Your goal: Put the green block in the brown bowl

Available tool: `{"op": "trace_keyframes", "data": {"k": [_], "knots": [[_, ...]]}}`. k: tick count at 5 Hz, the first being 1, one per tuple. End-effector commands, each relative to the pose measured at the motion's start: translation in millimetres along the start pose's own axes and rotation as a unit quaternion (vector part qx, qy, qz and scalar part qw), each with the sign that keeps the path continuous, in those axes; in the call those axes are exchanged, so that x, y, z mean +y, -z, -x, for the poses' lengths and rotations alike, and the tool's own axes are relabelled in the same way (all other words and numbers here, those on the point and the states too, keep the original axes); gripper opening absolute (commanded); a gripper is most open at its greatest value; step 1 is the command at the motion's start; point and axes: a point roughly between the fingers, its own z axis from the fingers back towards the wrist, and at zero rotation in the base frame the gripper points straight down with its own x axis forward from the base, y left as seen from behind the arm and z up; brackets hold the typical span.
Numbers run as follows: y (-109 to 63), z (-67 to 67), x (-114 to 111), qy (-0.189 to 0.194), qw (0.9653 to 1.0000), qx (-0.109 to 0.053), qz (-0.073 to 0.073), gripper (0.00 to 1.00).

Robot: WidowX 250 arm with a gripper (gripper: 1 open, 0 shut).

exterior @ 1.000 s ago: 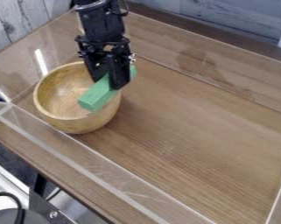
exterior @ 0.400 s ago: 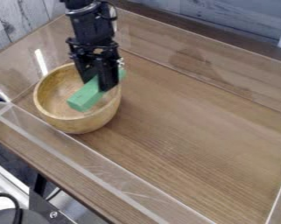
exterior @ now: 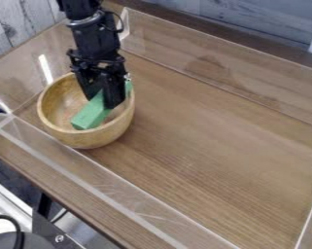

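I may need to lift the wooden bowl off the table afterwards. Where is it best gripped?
Pinch the brown bowl at its near rim, coming from above: the wall is thick but graspable, the bowl sits upright, and the gripper with the green block occupies the far side.

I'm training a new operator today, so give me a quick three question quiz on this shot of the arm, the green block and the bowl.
1. True or false: the green block lies flat on the table.
2. What is the gripper doing: A) hanging open, B) shut on the green block?
3. Over which object is the block held?

Key: 1 false; 2 B; 3 the brown bowl.
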Motion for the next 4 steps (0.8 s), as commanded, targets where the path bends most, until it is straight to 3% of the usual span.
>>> {"op": "trace_keyframes", "data": {"k": [1,3,4], "knots": [[-7.2,-1.8,-0.2,0.001,0.9997,-0.013,-0.02,0.0],[-10.7,-8.1,4.3,-0.02,0.9995,0.017,-0.017,0.0],[-13.4,-7.7,5.9,-0.028,0.9991,0.024,-0.02,0.0]]}}
